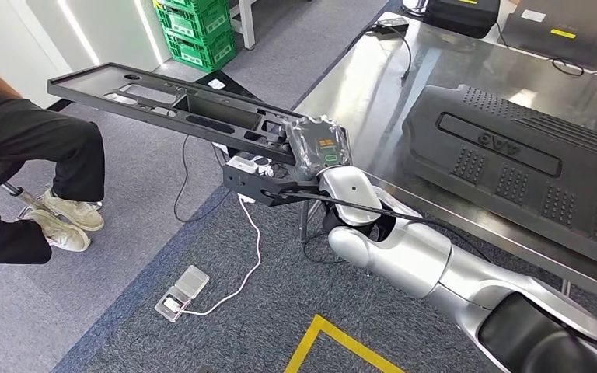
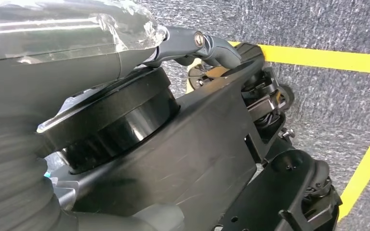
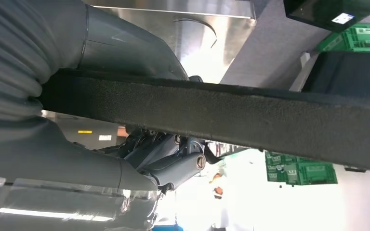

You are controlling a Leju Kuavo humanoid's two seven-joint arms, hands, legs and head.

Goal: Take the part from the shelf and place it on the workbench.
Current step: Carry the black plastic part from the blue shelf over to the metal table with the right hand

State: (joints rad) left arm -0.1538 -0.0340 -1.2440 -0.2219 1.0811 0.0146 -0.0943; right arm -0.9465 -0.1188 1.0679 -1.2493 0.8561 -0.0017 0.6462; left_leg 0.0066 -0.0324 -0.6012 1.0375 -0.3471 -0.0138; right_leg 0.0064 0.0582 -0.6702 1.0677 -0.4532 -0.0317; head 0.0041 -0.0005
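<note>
Beside the workbench (image 1: 373,93), right robot hand (image 1: 311,167) grips the long black part (image 1: 171,105).

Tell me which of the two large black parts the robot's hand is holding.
The long flat black part with cut-out slots, held up over the carpet by the right hand. The other, the ribbed black cover, lies untouched on the steel workbench.

black cover (image 1: 513,167) crowding workbench (image 1: 373,93), left end bare
</note>
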